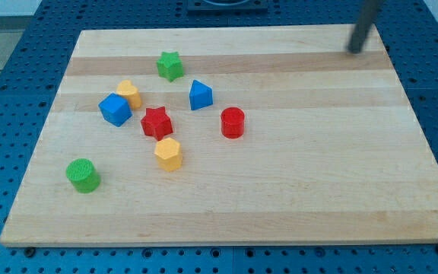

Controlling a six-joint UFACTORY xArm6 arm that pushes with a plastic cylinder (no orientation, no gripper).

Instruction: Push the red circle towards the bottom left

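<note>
The red circle (pixel 233 122) is a short red cylinder near the middle of the wooden board (pixel 318 175). My tip (pixel 353 51) is at the view's top right, far from the red circle, up and to its right, touching no block. A red star (pixel 157 122) lies to the left of the red circle. A yellow hexagon block (pixel 169 154) lies below the star.
A blue block with a pointed top (pixel 200 95) sits up and left of the red circle. A green star (pixel 170 66), a yellow block (pixel 129 93) and a blue cube (pixel 115 109) lie further left. A green cylinder (pixel 82 175) stands near the bottom left.
</note>
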